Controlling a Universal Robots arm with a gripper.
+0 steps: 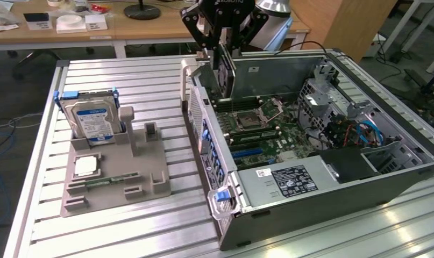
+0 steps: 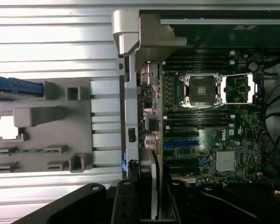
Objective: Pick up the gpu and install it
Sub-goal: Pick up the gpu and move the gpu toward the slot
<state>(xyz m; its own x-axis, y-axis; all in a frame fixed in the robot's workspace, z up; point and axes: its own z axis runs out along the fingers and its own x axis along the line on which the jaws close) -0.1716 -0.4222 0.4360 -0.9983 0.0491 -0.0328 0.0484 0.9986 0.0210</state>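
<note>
The gpu [image 1: 226, 75], clamped in the jaws, hangs upright over the open case [image 1: 332, 208] beside its rear wall.

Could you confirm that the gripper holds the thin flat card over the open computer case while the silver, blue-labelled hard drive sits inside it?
No: the exterior view shows the silver, blue-labelled hard drive standing in the grey holder beside the open computer case; the gripper does hold the thin flat card over it.
</note>
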